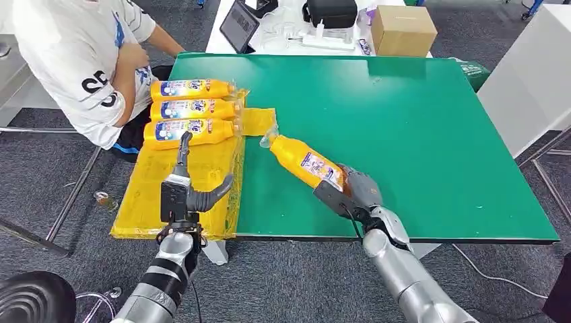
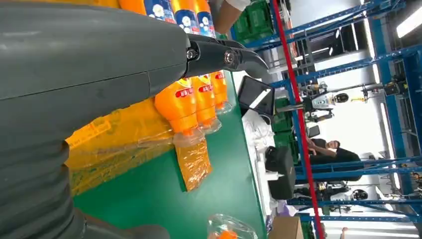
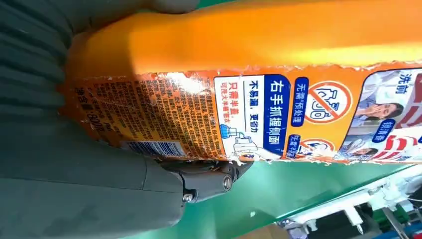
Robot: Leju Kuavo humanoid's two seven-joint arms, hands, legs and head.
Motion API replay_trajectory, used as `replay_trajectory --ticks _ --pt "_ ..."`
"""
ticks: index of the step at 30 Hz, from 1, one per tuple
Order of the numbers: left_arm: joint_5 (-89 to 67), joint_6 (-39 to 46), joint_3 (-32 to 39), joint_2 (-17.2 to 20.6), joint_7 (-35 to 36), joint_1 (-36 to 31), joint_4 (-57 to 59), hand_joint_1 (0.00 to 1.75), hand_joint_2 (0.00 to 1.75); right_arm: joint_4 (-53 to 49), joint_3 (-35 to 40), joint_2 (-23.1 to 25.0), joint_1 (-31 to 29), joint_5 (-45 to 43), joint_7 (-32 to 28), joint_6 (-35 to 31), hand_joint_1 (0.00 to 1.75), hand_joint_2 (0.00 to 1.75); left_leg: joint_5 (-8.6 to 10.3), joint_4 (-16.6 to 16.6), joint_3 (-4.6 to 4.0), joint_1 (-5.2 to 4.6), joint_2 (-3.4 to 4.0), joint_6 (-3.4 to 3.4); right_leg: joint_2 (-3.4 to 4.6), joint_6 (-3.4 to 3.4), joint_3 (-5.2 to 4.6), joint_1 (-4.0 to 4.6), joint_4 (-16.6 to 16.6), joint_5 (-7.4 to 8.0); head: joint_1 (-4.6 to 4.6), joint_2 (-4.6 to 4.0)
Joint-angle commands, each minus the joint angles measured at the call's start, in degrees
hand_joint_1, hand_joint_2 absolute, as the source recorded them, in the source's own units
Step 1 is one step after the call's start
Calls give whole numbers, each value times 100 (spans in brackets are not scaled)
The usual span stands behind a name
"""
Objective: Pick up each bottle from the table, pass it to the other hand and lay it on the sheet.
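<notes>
Three orange bottles [image 1: 192, 110] [image 2: 191, 94] lie side by side on the far part of the yellow sheet [image 1: 168, 195], caps toward the green table [image 1: 417, 121]. My right hand [image 1: 357, 192] grips the base of a fourth orange bottle [image 1: 306, 161] [image 3: 278, 84], which slants over the table with its clear cap toward the sheet. My left hand [image 1: 188, 192] hovers above the near part of the sheet, fingers apart and holding nothing; one dark finger [image 2: 224, 55] shows in the left wrist view.
A person in a white shirt [image 1: 81, 60] sits at the far left beside the sheet. Behind the green table stand a cardboard box [image 1: 402, 30], a tablet [image 1: 239, 25] and a black bag [image 1: 330, 12]. A white cabinet [image 1: 532, 74] is at the right.
</notes>
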Motion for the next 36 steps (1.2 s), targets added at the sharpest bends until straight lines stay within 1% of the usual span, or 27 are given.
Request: replay_trajectory --ticks 1,2,4,5,6,7,8,10,13,20,22,23,24,25,28,29,30,31,32,33,34,35,36 --pt "14 -24 107 -16 34 -114 109 0 175 49 -132 42 -133 -19 12 33 175 175 -13 0 26 -1 9 11 -2 -19 25 5 -1 -11 -2 0" --pt "14 -24 107 -16 34 -114 109 0 175 49 -132 42 -133 -19 12 33 175 175 -8 -1 15 -1 6 8 -2 -13 14 3 -1 -7 0 0" --pt "14 -24 107 -16 34 -114 109 0 175 49 -132 42 -133 -19 12 33 175 175 -10 -1 21 -1 8 9 -2 -16 20 4 -1 -9 -2 0" --pt "14 -24 107 -16 34 -114 109 0 175 49 -132 42 -133 -19 12 33 175 175 -13 -1 28 -1 9 10 -2 -19 26 5 -1 -12 -2 0" --pt "14 -24 107 -16 34 -114 109 0 175 49 -132 42 -133 -19 12 33 175 175 -24 -6 54 1 14 18 -5 -33 53 10 -7 -21 -2 0" --pt "14 -24 107 -16 34 -114 109 0 175 49 -132 42 -133 -19 12 33 175 175 -23 -4 52 0 13 18 -5 -31 51 10 -7 -20 -2 0" --pt "14 -24 107 -16 34 -114 109 0 175 49 -132 42 -133 -19 12 33 175 175 -8 -1 14 -2 6 8 -1 -12 12 2 -1 -6 -2 0" --pt "14 -24 107 -16 34 -114 109 0 175 49 -132 42 -133 -19 12 33 175 175 -15 -1 29 0 9 12 -2 -18 28 6 -3 -12 -2 0" --pt "14 -24 107 -16 34 -114 109 0 175 49 -132 42 -133 -19 12 33 175 175 -6 -1 12 -2 6 7 -1 -10 10 1 -1 -5 0 0" --pt "14 -24 107 -16 34 -114 109 0 175 49 -132 42 -133 -19 12 33 175 175 -12 -1 23 -1 9 10 -2 -17 21 4 -1 -10 -2 0" --pt "14 -24 107 -16 34 -114 109 0 175 49 -132 42 -133 -19 12 33 175 175 -6 -1 11 -1 6 6 -1 -10 9 3 -1 -5 -2 0" --pt "14 -24 107 -16 34 -114 109 0 175 49 -132 42 -133 -19 12 33 175 175 -19 -1 38 1 12 14 -3 -24 37 8 -4 -15 -2 0" --pt "14 -24 107 -16 34 -114 109 0 175 49 -132 42 -133 -19 12 33 175 175 -10 -1 19 -1 7 9 -2 -14 18 3 -2 -8 -2 0" --pt "14 -24 107 -16 34 -114 109 0 175 49 -132 42 -133 -19 12 33 175 175 -15 0 30 -1 9 12 -3 -19 29 6 -2 -13 -2 0" --pt "14 -24 107 -16 34 -114 109 0 175 49 -132 42 -133 -19 12 33 175 175 -5 -1 8 -1 4 6 -2 -8 7 2 -1 -4 -2 0" --pt "1454 -1464 -184 169 1474 -134 340 0 175 -1391 -1247 773 806 -1459 -1428 -1407 175 175 -10 -1 19 -2 7 9 -2 -14 17 3 -1 -9 -2 0" --pt "3112 -3624 -455 138 1546 23 172 0 175 -1900 -1054 851 1253 -1599 -2936 -2083 175 175 -14 0 26 0 10 11 -2 -18 25 5 -2 -11 -2 0" --pt "3265 -4898 -754 150 1472 96 118 0 175 -2191 -1061 987 1594 -1414 -2936 -2127 175 175 -10 -7 22 2 3 4 -5 -17 20 7 -5 -11 -2 0" --pt "3273 -4821 -829 150 1441 96 121 0 175 -2278 -1084 1033 1669 -1351 -2936 -2114 175 175 -18 -15 42 7 -6 4 -17 -25 44 13 -14 -22 0 0" --pt "3288 -4774 -870 152 1428 70 117 0 175 -2261 -1121 1059 1638 -1328 -2936 -2085 175 175 -13 -12 33 6 -15 3 -25 -19 34 10 -11 -21 6 0" --pt "3308 -4744 -889 163 1420 57 115 0 175 -2233 -1152 1068 1606 -1313 -2936 -2054 175 175 -8 -7 16 2 -12 2 -15 0 13 4 -3 -23 0 0" --pt "3360 -4714 -908 185 1423 34 115 0 175 -2168 -1205 1072 1540 -1301 -2936 -2005 175 175 -27 -10 51 5 -14 6 -25 -18 49 11 -5 -44 -7 0" --pt "3367 -4714 -899 197 1424 25 112 0 175 -2161 -1221 1058 1521 -1302 -2936 -2004 175 175 -12 -2 0 2 -8 2 -13 1 4 4 0 -23 -7 0"
